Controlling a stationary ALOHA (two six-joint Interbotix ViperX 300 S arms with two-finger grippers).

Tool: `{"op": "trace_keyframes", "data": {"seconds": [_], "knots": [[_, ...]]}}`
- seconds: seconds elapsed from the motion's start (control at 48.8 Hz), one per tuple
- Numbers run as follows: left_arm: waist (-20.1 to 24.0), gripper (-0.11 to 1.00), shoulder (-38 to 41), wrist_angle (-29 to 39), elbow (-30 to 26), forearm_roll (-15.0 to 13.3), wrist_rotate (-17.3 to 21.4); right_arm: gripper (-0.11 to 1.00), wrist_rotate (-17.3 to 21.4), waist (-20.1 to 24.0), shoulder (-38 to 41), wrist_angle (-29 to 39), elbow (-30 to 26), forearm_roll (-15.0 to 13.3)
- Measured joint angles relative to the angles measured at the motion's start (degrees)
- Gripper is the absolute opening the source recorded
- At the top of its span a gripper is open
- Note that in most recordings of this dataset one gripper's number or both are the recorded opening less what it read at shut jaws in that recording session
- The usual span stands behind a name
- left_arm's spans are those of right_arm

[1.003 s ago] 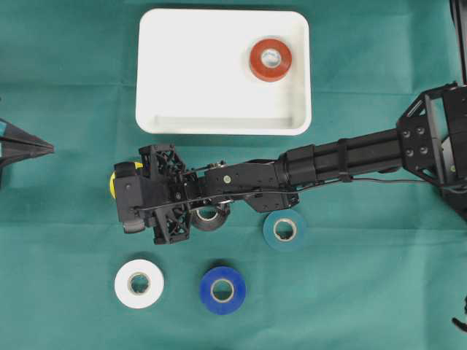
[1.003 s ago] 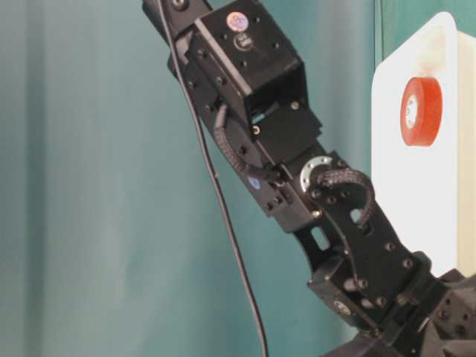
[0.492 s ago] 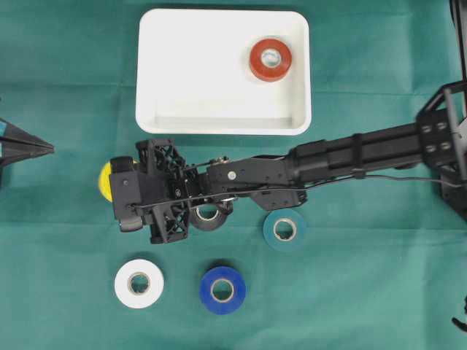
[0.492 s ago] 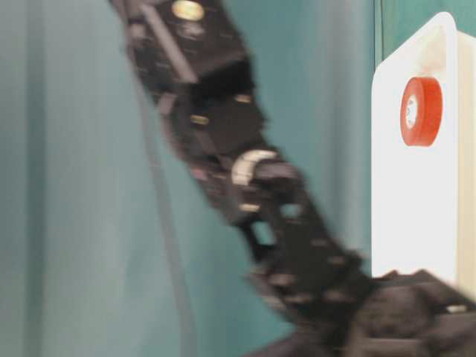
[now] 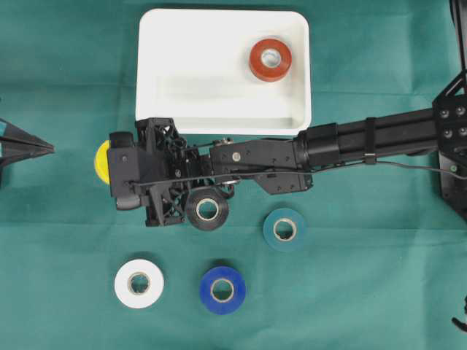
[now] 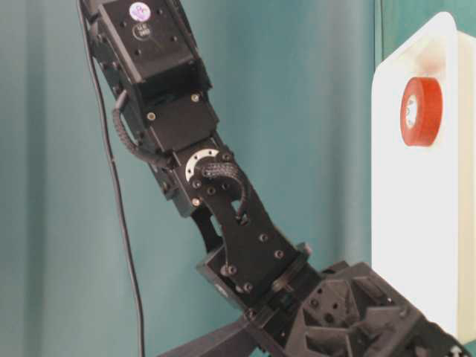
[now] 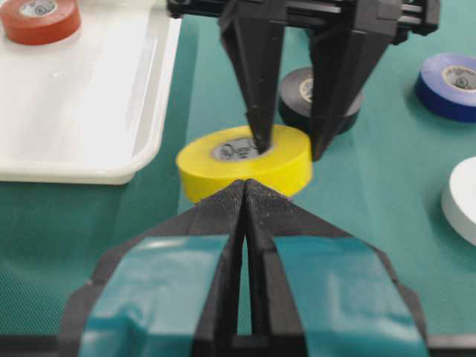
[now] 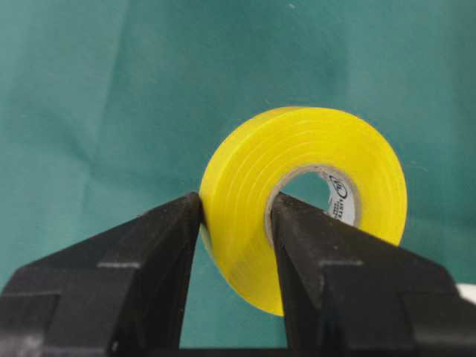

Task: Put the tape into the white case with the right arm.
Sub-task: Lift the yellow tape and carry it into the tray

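A: Where's the yellow tape (image 8: 297, 201)?
B: Pinched by the right end effector (image 8: 234, 223), one finger inside the core, one outside, just beside the case (image 5: 219, 80) near its lower left corner.
A: And the left end effector (image 7: 245, 216)?
B: Closed, empty, pointing at the tape.

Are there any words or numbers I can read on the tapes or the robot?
Nothing can be read.
Yellow tape roll: black print inside its core, too small and cut off to read.
Round sticker on the right arm: too blurred to read.
Red tape roll in the white case: core label too small to read.
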Motion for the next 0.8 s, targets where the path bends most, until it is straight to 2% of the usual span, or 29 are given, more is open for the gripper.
{"op": "trace_keyframes", "data": {"seconds": [0.184, 0.553, 0.799], "knots": [[0.0, 0.00, 0.0, 0.1, 0.0, 0.1, -0.1, 0.03, 0.0, -1.9, -0.1, 1.5, 0.1, 0.1], [0.0, 0.00, 0.1, 0.1, 0.0, 0.0, 0.0, 0.03, 0.0, -9.8, -2.8, 4.9, 0.0, 0.1], [0.0, 0.00, 0.1, 0.1, 0.0, 0.0, 0.0, 0.03, 0.0, -12.7, -2.8, 5.9, 0.0, 0.1]]}}
